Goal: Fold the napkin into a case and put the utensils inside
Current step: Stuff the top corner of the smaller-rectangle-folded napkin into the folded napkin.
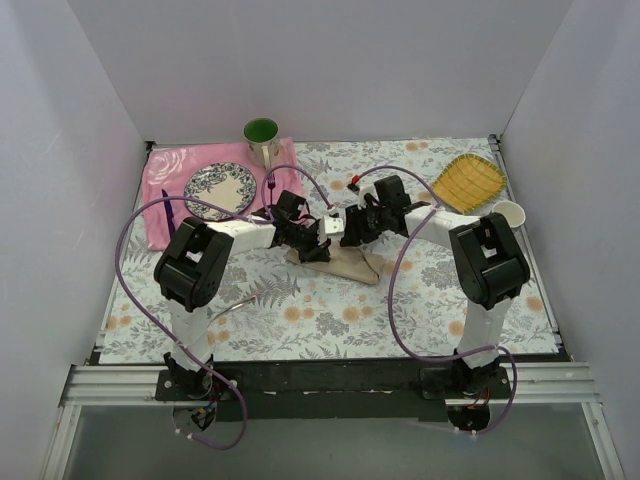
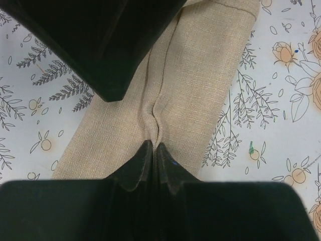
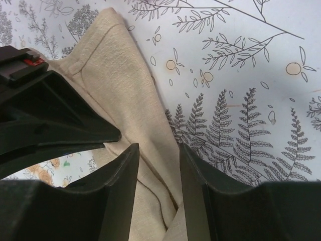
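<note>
Left wrist: I am pinching my left pincer [image 2: 154,146] closed on the soft, floppy napkin's [image 2: 195,85] centre crease, probably its firmest hold, while my right pincer [image 3: 158,150] is gaping open.

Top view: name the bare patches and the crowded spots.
Free: the near strip of tablecloth between the napkin and the arm bases; the far middle between the green cup and yellow dish. Crowded: the centre, left gripper and right gripper over the napkin; the pink mat.

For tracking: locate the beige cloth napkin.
Top view: the beige cloth napkin lies mid-table under the left claw and right claw, right of the pink cloth mat.
</note>
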`<action>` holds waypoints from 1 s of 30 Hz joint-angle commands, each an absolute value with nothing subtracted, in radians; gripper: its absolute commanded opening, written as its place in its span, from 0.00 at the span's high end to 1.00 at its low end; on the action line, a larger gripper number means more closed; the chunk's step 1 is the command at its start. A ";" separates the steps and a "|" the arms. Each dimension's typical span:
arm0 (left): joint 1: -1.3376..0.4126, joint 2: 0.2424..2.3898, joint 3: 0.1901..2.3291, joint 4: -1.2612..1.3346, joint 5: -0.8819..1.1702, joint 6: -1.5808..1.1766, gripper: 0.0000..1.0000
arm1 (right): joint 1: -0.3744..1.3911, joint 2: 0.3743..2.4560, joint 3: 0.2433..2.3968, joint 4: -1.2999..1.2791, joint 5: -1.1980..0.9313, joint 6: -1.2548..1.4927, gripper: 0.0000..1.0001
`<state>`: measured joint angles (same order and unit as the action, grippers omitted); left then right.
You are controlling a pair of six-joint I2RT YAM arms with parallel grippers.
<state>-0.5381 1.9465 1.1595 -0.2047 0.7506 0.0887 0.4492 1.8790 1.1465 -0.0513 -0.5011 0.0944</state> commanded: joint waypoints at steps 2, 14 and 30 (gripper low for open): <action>-0.546 1.919 1.138 -0.241 0.747 0.095 1.00 | 0.457 1.927 1.206 -0.025 -0.525 0.064 0.53; -0.564 1.856 1.114 -0.264 0.753 0.075 1.00 | 0.512 1.945 1.149 -0.029 -0.583 0.011 0.86; -0.600 1.724 1.012 -0.241 0.735 -0.113 1.00 | 0.560 1.841 1.029 -0.038 -0.647 0.032 0.99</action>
